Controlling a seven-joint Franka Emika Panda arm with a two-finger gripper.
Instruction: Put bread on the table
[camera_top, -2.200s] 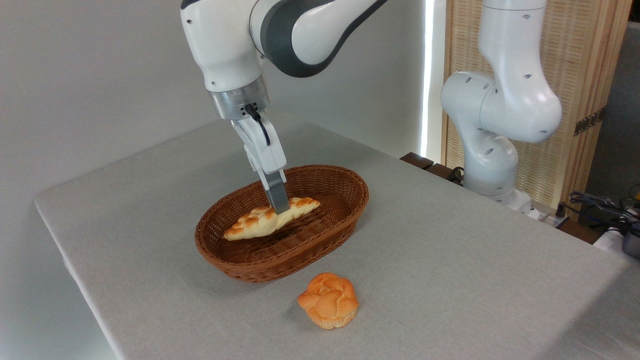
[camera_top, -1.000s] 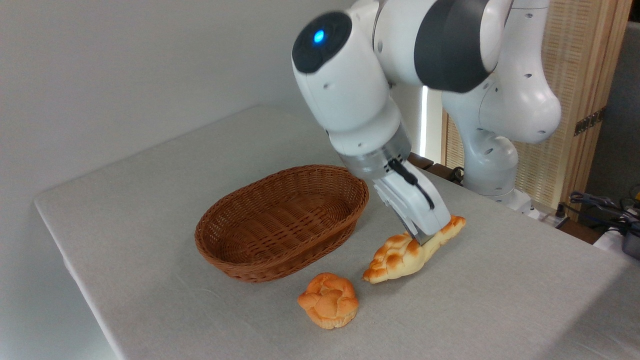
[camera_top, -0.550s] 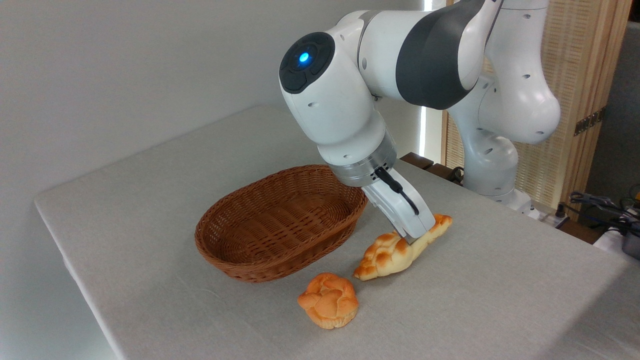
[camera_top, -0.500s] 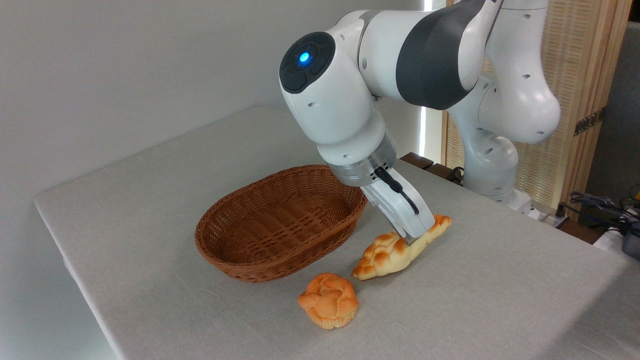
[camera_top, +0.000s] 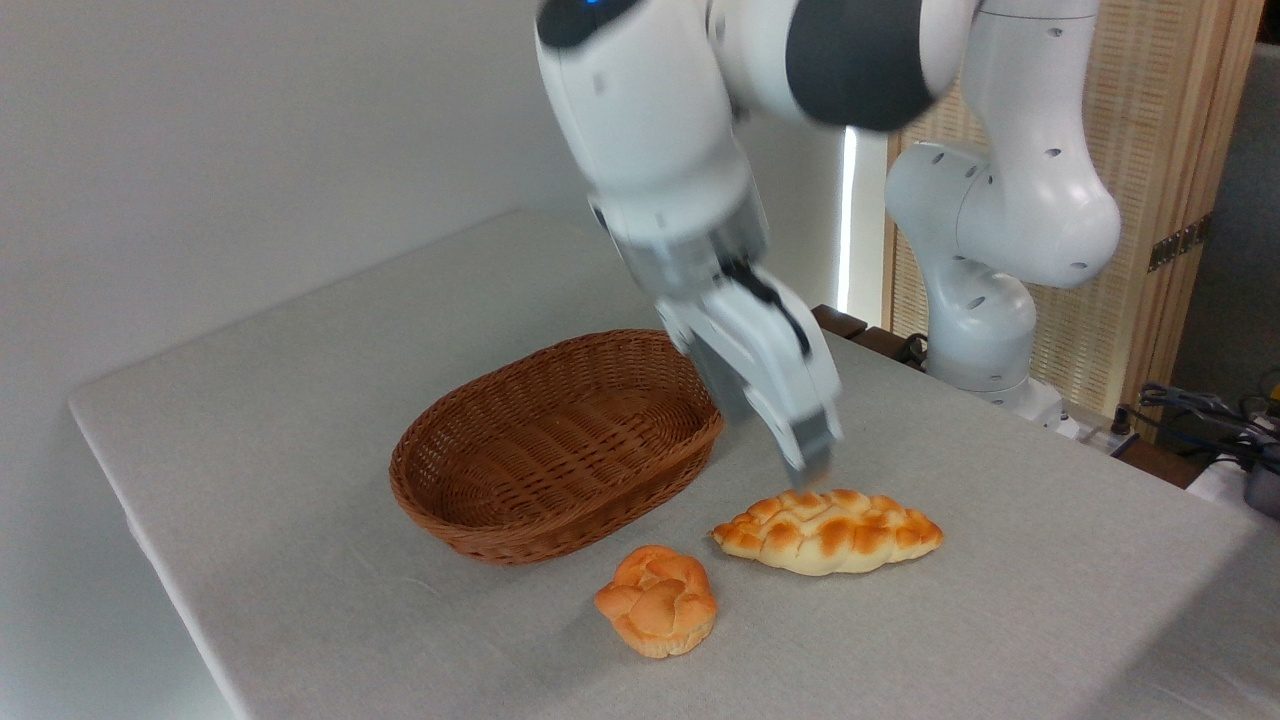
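The bread (camera_top: 828, 530) lies flat on the bench (camera_top: 1000, 600) just below the blurred jaws, their state unclear; likely light, soft, best pinched mid-length

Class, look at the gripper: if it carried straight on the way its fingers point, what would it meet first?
Most likely the bread lying on the table. The gripper points down just above it, though blur leaves depth uncertain.
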